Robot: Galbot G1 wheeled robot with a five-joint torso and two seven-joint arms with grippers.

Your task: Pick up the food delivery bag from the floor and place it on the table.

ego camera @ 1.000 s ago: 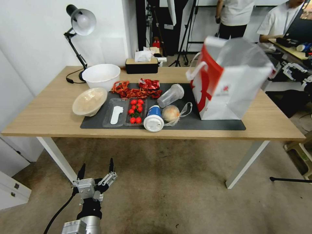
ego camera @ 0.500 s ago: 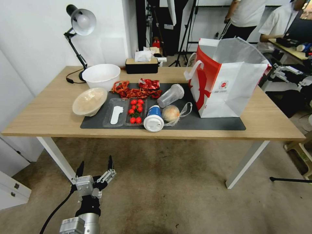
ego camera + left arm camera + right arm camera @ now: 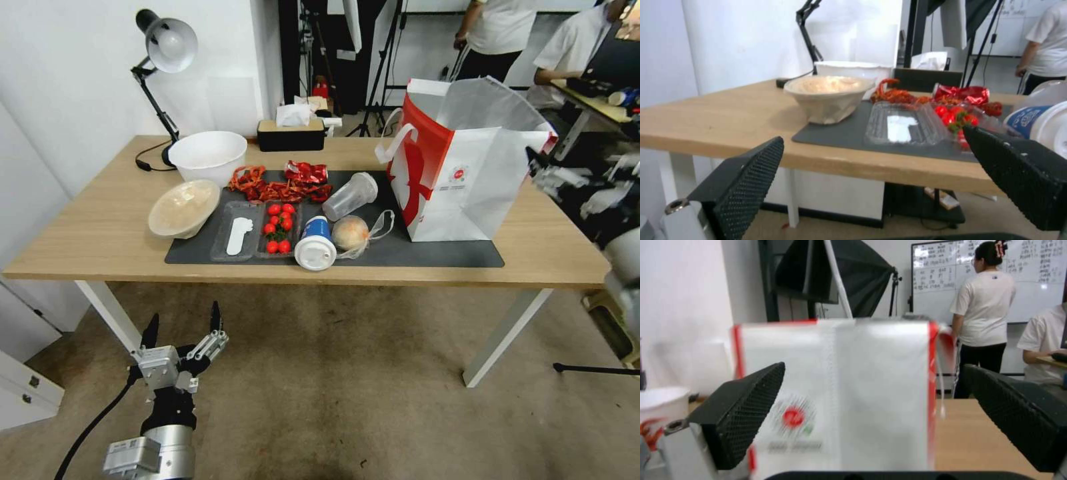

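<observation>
Low at the near left, over the floor (image 3: pixel 347 380) and short of the table's near edge, the left gripper (image 3: pixel 181 325) points level toward the table with its fingers spread wide and nothing between them. On the table (image 3: pixel 100 233), going rightward along the dark grey mat (image 3: pixel 433 253), stand a white bowl (image 3: pixel 208 155) by the desk lamp (image 3: pixel 163 50), a lidded bowl (image 3: pixel 183 208), a clear tray with a white utensil (image 3: pixel 235 232), cherry tomatoes (image 3: pixel 279 227), red crayfish shells and a crushed red can, a blue-and-white cup on its side (image 3: pixel 315 241), a clear cup tipped over (image 3: pixel 351 195) and a bun in a clear bag (image 3: pixel 353 233). The food delivery bag (image 3: pixel 460 173) stands upright on the right end of the mat, mouth open, with a white strap handle hanging on its left side. Just beside its right edge, over the table's right end, the right gripper (image 3: pixel 567 183) is apart from the bag; in the right wrist view its fingers (image 3: pixel 740 413) are wide apart and empty, facing the bag's logo side (image 3: pixel 835 396).
</observation>
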